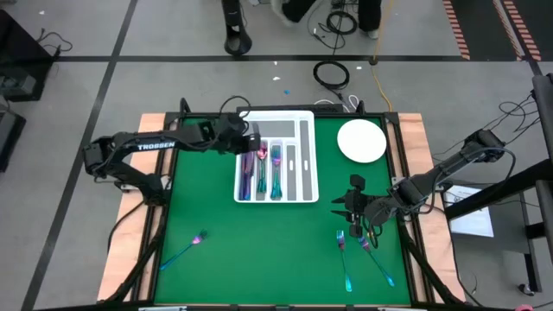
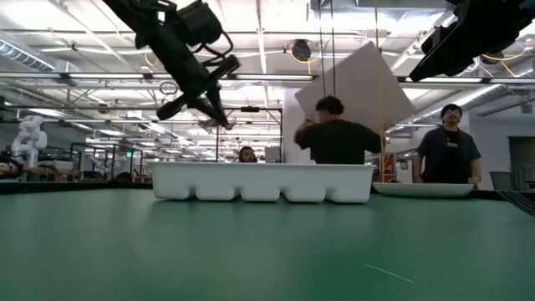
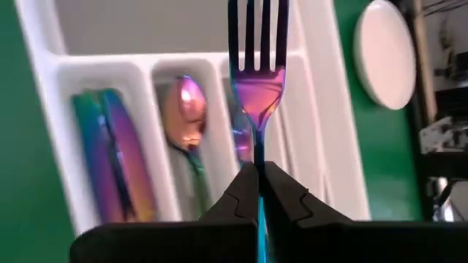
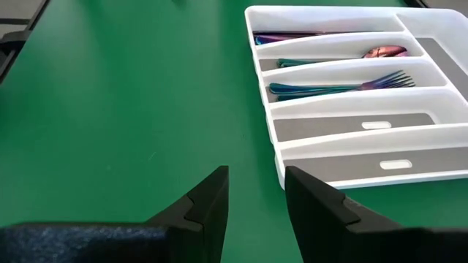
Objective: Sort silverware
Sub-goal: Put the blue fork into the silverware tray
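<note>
Left gripper (image 3: pixel 257 191) pinching fork (image 3: pixel 257 80) by its handle, tines above tray (image 3: pixel 44 51)

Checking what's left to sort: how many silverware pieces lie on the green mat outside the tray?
3: one piece near the left front, and two pieces by the right gripper. Nothing seems hidden.

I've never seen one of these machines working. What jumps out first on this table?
The left gripper hangs over the white tray at the table's far middle, its fingers shut on a shimmering rainbow fork above the slots already holding cutlery. More loose pieces lie on the green mat: a fork near the front left, and two pieces front right, beside the empty, open right gripper.
</note>
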`<state>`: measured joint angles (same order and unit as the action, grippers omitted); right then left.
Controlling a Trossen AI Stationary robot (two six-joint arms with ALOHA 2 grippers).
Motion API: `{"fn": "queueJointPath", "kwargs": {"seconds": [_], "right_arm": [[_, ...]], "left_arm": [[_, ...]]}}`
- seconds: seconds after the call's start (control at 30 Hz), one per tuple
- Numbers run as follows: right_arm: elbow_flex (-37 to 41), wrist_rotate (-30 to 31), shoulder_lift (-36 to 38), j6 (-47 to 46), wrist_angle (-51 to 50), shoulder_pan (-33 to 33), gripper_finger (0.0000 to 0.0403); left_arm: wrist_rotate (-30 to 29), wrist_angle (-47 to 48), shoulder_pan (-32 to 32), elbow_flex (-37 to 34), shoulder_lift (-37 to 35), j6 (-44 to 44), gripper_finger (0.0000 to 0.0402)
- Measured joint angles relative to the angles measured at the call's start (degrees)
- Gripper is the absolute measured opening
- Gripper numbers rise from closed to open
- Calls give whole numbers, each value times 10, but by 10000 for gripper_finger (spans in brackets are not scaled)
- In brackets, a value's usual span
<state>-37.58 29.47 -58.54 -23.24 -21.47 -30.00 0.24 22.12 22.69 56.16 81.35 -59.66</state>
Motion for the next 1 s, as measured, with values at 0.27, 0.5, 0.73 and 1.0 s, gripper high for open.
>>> {"fn": "queueJointPath", "kwargs": {"seconds": [0.27, 0.5, 0.73, 1.0], "right_arm": [[0, 2, 0, 1, 5, 0, 125], [0, 3, 0, 34, 34, 0, 125], [0, 3, 0, 52, 42, 0, 125], [0, 3, 0, 64, 43, 0, 125]], "left_arm": [[-50, -27, -50, 0, 10, -78, 2], [-49, -118, -74, 1, 72, -107, 2], [-38, -167, -88, 3, 141, -135, 1], [-40, -171, -94, 34, 181, -133, 1]]}}
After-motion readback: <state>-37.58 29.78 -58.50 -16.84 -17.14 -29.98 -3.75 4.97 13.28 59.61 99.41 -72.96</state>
